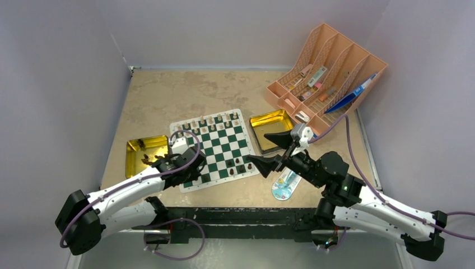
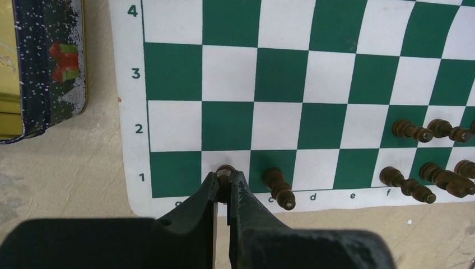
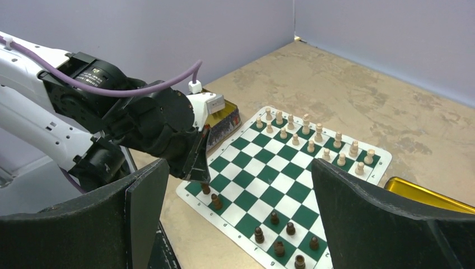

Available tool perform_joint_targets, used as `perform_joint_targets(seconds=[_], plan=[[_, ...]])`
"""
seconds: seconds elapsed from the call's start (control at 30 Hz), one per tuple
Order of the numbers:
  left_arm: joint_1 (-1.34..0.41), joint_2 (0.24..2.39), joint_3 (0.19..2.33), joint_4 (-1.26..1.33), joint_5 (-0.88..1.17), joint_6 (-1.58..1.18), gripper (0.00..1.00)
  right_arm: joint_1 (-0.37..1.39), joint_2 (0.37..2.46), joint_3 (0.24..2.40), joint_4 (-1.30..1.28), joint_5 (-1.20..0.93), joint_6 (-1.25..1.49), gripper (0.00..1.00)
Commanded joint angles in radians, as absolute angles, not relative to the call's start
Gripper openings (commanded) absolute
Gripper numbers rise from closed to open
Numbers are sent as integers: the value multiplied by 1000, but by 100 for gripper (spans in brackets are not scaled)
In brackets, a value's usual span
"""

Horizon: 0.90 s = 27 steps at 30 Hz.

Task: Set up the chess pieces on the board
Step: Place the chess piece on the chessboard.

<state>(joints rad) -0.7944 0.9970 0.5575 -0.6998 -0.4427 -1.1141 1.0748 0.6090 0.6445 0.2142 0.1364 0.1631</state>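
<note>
Board (image 1: pixel 217 147) of green and white checks lies flat on the counter (image 1: pixel 168 95) between two gold tins (image 1: pixel 141 154). The left gripper (image 2: pixel 224 180) pinches a dark brown piece (image 2: pixel 225 170) over the second square of row 1, just beside another dark piece (image 2: pixel 279 188). Tan pieces (image 3: pixel 311 138) stand in the two far rows. The right gripper (image 1: pixel 269 151) hangs spread wide by the board's right edge.

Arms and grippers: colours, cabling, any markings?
Left arm and right arm: white link shells, black joints, a purple cable looping along each. Left gripper and right gripper: matte black tapered fingers. A small white module sits at each wrist. A small printed label shows on a black left-arm joint.
</note>
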Motion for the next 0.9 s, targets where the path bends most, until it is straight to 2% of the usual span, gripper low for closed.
perform_joint_targets(seconds=[0.0,0.47,0.87], plan=[[-799,1008,550,-661,-441,-1094,0,1075,614,667,248,146,153,99],[-799,1025,566,-688,-429,-1079,0,1075,629,673,253,144,140,99],[-797,1048,553,-641,-412,-1064,7,1074,641,683,253,136,141,99]])
